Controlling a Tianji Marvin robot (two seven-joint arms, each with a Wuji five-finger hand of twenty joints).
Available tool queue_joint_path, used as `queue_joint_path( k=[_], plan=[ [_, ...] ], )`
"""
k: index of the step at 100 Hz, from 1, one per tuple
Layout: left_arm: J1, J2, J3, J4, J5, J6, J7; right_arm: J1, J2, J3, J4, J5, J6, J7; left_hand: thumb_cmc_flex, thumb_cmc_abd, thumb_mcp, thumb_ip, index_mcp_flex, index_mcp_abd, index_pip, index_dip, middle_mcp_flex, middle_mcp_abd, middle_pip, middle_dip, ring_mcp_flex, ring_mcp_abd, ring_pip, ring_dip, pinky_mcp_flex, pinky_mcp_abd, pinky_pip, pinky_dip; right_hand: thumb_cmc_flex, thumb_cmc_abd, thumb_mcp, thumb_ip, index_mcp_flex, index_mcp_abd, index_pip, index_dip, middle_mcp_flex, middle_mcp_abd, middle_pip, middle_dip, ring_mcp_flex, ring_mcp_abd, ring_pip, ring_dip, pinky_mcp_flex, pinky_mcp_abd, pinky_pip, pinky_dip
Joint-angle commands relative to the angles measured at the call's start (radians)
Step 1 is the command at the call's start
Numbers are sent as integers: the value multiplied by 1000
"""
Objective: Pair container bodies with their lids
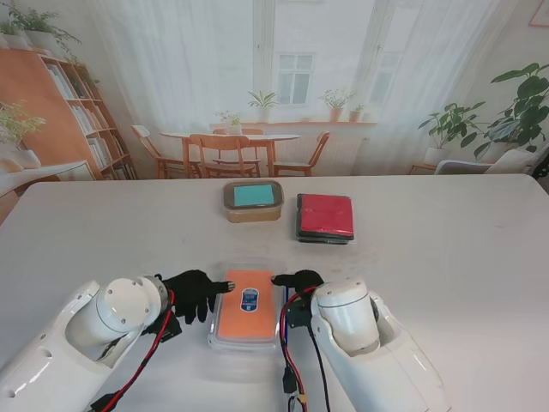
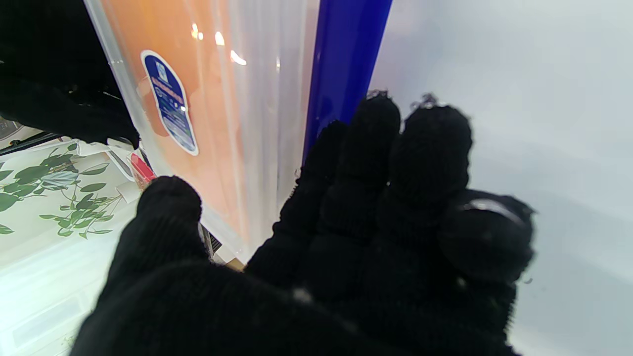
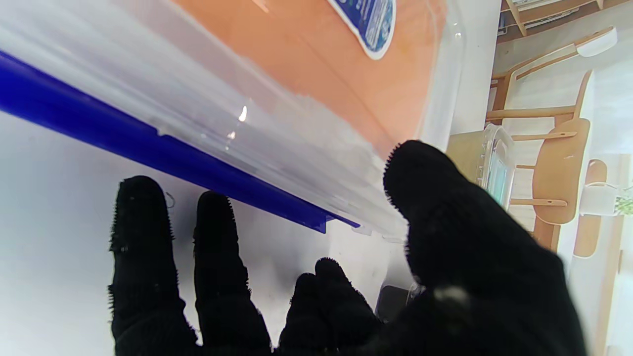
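Note:
A clear container with an orange lid (image 1: 247, 305) and a blue side latch (image 2: 346, 64) lies on the white table (image 1: 446, 257) close to me. My left hand (image 1: 193, 293) is at its left edge, thumb reaching over the lid, fingers beside the latch. My right hand (image 1: 298, 281) is at its far right corner, thumb over the rim, fingers spread along the blue latch (image 3: 173, 158). My left hand is mostly closed on the container's edge; my right hand is part open. Farther from me stand a brown container with a teal lid (image 1: 253, 200) and a dark container with a red lid (image 1: 325, 216).
Red and black cables (image 1: 292, 360) hang off both forearms beside the orange-lidded container. Behind the table's far edge are wooden chairs, a small table and a bookshelf.

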Motion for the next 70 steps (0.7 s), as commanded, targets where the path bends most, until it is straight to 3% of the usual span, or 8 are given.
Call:
queue_joint_path(
  k=[1, 10, 34, 52, 70],
  plan=[
    [9, -2, 1, -3, -3, 1, -5, -23, -3, -4, 51, 21, 57, 27, 31, -10, -13, -3, 33, -35, 19, 0, 34, -10, 31, 12, 30, 95, 55, 7, 63, -163, 132, -9, 20, -19, -12, 28, -14, 71, -24, -11, 68, 285, 63, -38, 24, 41, -45, -19, 23, -22, 24, -14],
    [10, -1, 1, -5, -2, 2, -7, -21, -9, 10, 55, 49, 71, 27, 32, -9, -13, -3, 34, -34, 20, 0, 34, -12, 31, 11, 31, 96, 56, 7, 64, -163, 132, -10, 35, -33, -4, 23, -17, 53, -15, 7, 62, 281, 84, 10, 52, 4, -7, 3, 3, -55, 35, -13],
    [9, 0, 1, -7, -1, 4, -11, 1, 15, -2, 70, 144, 74, -4, 32, -9, -13, -3, 33, -35, 20, 0, 34, -11, 30, 11, 31, 96, 56, 6, 64, -164, 133, -11, 54, -68, 25, 4, -23, 33, -6, 87, 44, 290, 127, 209, 60, -73, 151, 97, -37, -114, 72, 23],
    [9, 0, 2, -8, 0, 6, -11, 10, 18, -6, 76, 166, 74, -18, 33, -9, -13, -3, 34, -36, 21, 0, 34, -11, 31, 11, 31, 96, 56, 6, 64, -164, 133, -12, 60, -86, 50, -6, -25, 28, -3, 113, 40, 289, 155, 314, 21, -138, 316, 175, -38, -134, 85, 48],
    [9, 1, 1, -10, 3, 5, -14, 25, 30, -20, 93, 147, 74, 0, 29, -8, -15, -4, 35, -38, 22, -1, 34, -13, 31, 11, 31, 96, 56, 6, 64, -164, 134, -13, 70, -100, 72, -10, -30, 29, 29, 139, 39, 282, 174, 393, 14, -177, 349, 292, -65, -194, 131, 127]
  ],
)
